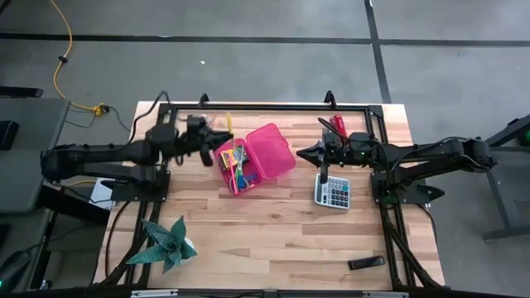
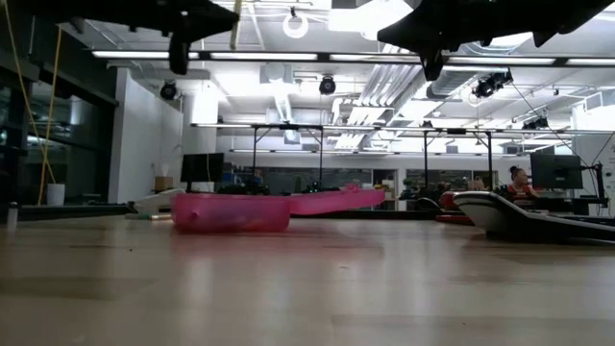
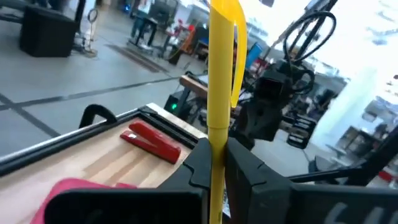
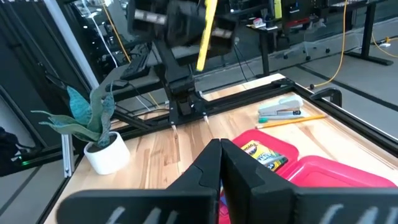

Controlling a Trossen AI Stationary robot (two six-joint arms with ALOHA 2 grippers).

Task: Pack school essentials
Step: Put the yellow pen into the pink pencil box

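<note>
An open pink plastic case [image 1: 267, 151] lies on the table with its tray side [image 1: 234, 161] full of colourful stationery, including a yellow-and-green crayon box [image 4: 267, 155]. My left gripper [image 1: 217, 139] hovers just left of the tray, shut on a long thin yellow stick [image 3: 219, 74], a pen with a clipped cap. My right gripper [image 1: 305, 151] hangs shut and empty just right of the case lid [image 4: 221, 146]. A grey calculator [image 1: 332, 191] and a red stapler [image 1: 338, 124] lie on the table near the right arm. My left gripper [image 3: 216, 149] pinches the yellow stick partway along its length [image 3: 216, 140] between the two fingers [image 3: 198, 163]. The long end stands out well past the fingers. The stick is lifted clear of the table, seen in the low view as a pale strip [image 2: 235, 24] high above the case.
A potted plant [image 1: 166, 244] stands at the near left corner and a small dark object [image 1: 365, 263] lies near the near right edge. A grey-teal item [image 4: 280, 111] and an orange pencil [image 4: 289, 120] lie beyond the case. Bare wood [image 1: 273, 232] fills the near middle.
</note>
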